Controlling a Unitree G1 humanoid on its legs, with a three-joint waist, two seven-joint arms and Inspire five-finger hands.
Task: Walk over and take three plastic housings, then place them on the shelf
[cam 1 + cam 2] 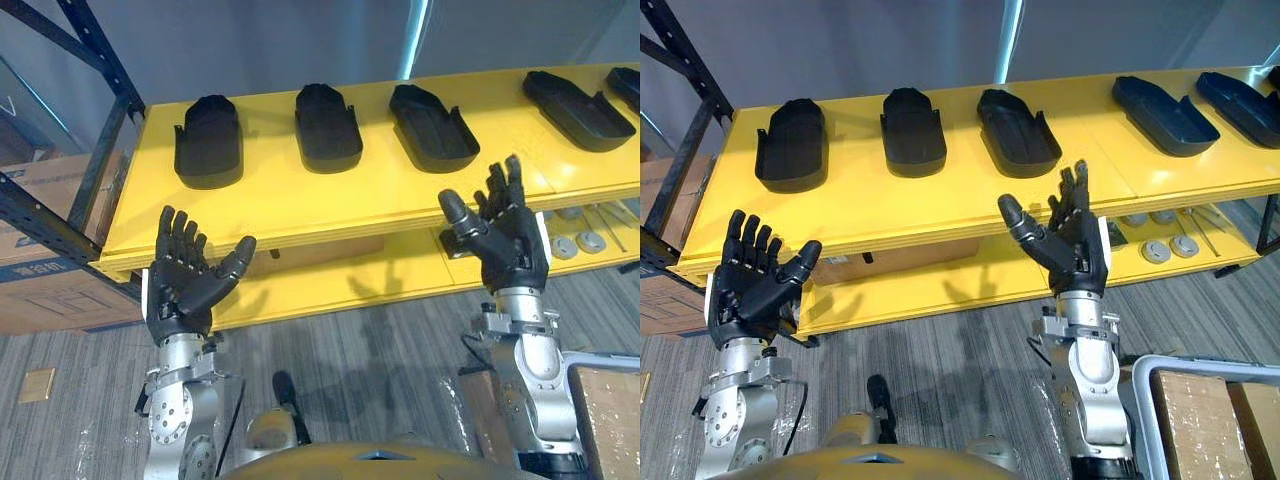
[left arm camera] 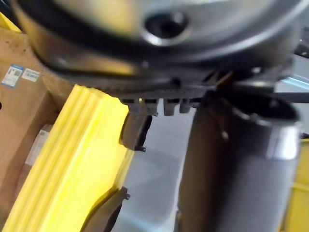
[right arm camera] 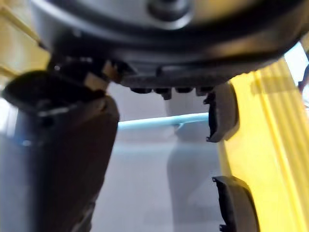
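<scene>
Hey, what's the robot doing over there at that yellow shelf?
The robot faces a yellow shelf with both hands held up in front of it, open and holding nothing: the left hand by the shelf's left end, the right hand nearer the middle. Three black plastic housings lie in a row on the top level, with two further housings off to the right. Neither hand touches any of them. Small round grey parts lie on the lower level.
</scene>
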